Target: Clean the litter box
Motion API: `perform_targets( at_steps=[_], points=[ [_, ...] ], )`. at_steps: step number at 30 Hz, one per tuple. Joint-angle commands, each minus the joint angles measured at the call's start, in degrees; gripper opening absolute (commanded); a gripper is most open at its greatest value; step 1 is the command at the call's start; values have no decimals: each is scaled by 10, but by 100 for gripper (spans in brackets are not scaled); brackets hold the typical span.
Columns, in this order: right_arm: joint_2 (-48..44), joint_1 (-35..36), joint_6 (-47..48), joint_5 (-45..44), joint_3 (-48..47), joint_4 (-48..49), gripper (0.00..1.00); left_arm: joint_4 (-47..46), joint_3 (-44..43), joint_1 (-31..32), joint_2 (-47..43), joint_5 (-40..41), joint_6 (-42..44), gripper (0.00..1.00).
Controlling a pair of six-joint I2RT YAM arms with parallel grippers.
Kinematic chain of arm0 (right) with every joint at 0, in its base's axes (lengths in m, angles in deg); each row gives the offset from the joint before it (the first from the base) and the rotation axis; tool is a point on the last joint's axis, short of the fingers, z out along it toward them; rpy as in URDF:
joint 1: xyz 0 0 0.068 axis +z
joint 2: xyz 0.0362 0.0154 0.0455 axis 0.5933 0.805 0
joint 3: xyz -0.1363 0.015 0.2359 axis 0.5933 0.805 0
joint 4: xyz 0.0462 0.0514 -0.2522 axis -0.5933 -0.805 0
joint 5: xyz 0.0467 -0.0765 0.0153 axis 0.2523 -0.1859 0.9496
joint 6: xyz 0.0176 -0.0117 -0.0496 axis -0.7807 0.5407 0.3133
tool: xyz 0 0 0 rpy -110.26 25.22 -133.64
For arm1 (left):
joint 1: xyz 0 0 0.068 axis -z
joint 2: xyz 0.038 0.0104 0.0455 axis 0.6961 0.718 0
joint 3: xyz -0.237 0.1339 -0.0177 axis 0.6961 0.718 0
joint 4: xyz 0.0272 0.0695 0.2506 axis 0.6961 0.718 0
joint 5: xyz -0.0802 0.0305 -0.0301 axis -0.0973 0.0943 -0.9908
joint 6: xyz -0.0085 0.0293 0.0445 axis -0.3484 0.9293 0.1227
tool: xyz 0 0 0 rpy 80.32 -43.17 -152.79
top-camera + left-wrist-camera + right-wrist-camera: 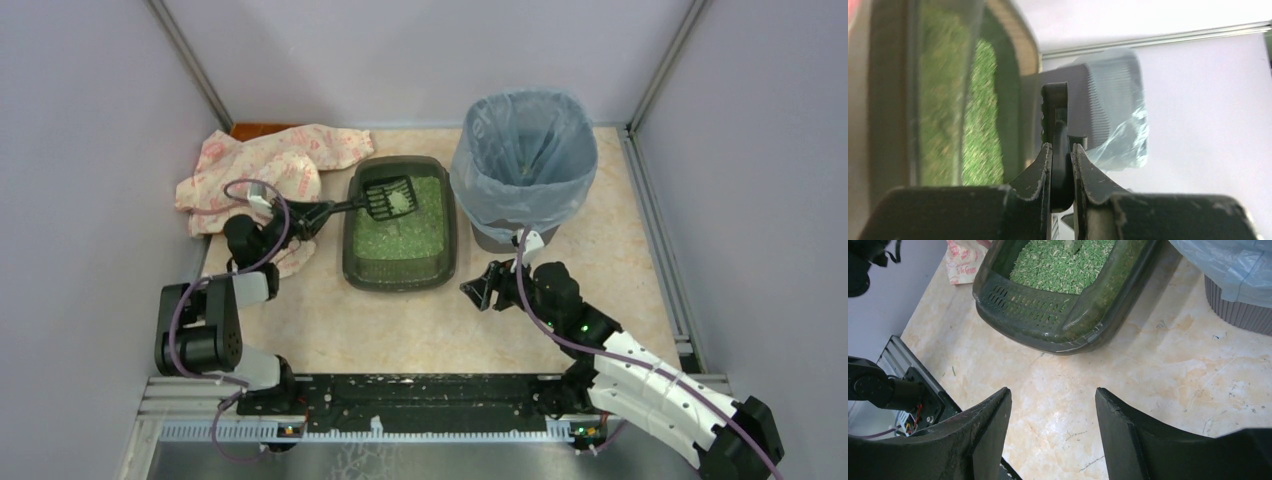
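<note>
The litter box (352, 262) is a dark grey-green tray of green litter in the middle of the table; it also shows in the right wrist view (1038, 315) and, blurred, in the left wrist view (1008, 100). My left gripper (312, 213) is shut on the handle of the black slotted scoop (390, 198), whose head is over the far part of the box with a pale clump on it. In the left wrist view the scoop handle (1057, 135) stands edge-on between the fingers. My right gripper (487, 287) is open and empty above bare table, right of the box.
A round bin lined with a blue-grey bag (525, 160) stands right of the box at the back. A crumpled pink-and-white cloth (265, 165) lies at the back left. Walls close the sides and back. A metal rail (420, 400) runs along the near edge.
</note>
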Motion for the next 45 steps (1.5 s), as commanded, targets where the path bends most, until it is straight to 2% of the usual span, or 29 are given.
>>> perform_targets(
  at_steps=[1, 7, 11, 15, 18, 24, 27, 32, 36, 38, 40, 45],
  points=[
    [-8, 2, 1, -1, -3, 35, 63, 32, -87, -1, -33, 3, -20, 0],
    [-10, 2, 3, -1, -2, 37, 63, 136, -218, 1, -47, 20, -13, 0],
    [-8, 2, 1, -1, 1, 44, 63, 158, -290, 24, -31, 42, -40, 0],
    [-4, 2, 0, 2, 2, 52, 63, 175, -378, 69, 5, 63, -42, 0],
    [-5, 2, 1, 3, -1, 49, 63, 180, -447, 128, 42, 80, -34, 0],
    [-24, 2, 4, -5, -7, 23, 63, 258, -596, 213, 121, 119, 24, 0],
    [-39, 1, 7, -13, -8, 7, 63, 263, -649, 243, 165, 124, 53, 0],
    [-53, 1, 10, -21, -2, -7, 63, 268, -726, 282, 244, 98, 166, 0],
    [-52, 1, 13, -22, -1, -8, 63, 168, -762, 294, 309, 11, 194, 0],
    [-51, 1, 14, -22, -1, -8, 63, 124, -751, 299, 316, 3, 226, 0],
    [-49, 1, 19, -17, 0, -8, 63, 132, -732, 308, 301, 4, 291, 0],
    [-44, 1, 24, -19, 5, -7, 63, 193, -662, 349, 211, 27, 539, 0]
  ],
)
